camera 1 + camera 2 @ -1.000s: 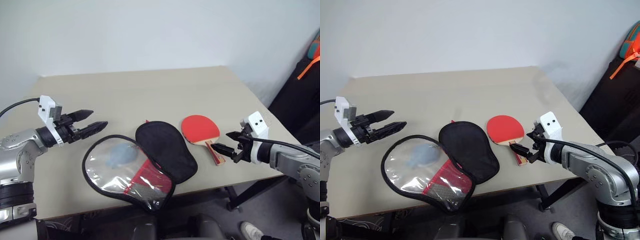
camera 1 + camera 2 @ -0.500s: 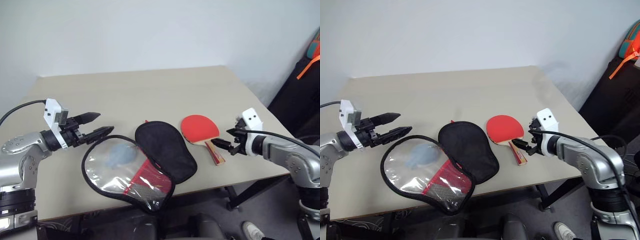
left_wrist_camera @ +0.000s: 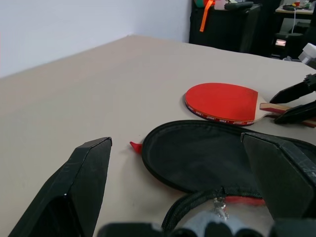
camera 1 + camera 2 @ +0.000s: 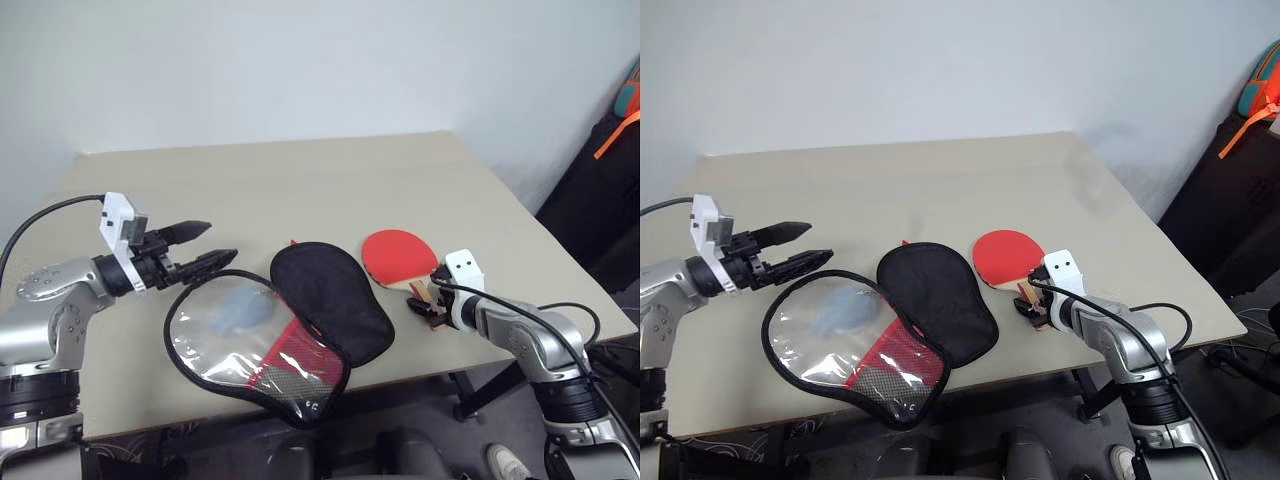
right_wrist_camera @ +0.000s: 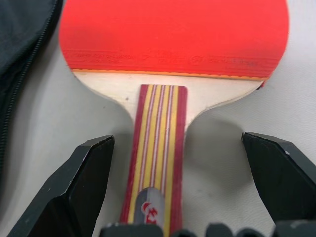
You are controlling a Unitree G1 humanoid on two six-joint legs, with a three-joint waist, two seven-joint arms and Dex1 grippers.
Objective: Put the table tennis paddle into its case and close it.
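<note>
The table tennis paddle [image 4: 399,256] lies flat on the table, red face up, its striped handle [image 5: 158,133] pointing at the front edge. My right gripper [image 4: 424,301] is open and low over the handle, one finger [image 5: 79,187] on each side, apart from the wood. The case [image 4: 332,292] lies unzipped and spread open left of the paddle: a black half next to it, and a clear-plastic half [image 4: 205,340] further left. Beside the clear half's far left rim, above the table, my left gripper [image 4: 221,242] hovers open and empty.
A blue-grey lump [image 4: 238,310] sits under the clear plastic. The beige table [image 4: 300,175] ends just in front of the right gripper and the case. A dark bag with an orange strap [image 4: 615,135] stands off the table's right side.
My right gripper has dropped and moved in, so its open fingers now straddle the paddle handle. The left gripper has drifted slightly towards the case and stays open.
</note>
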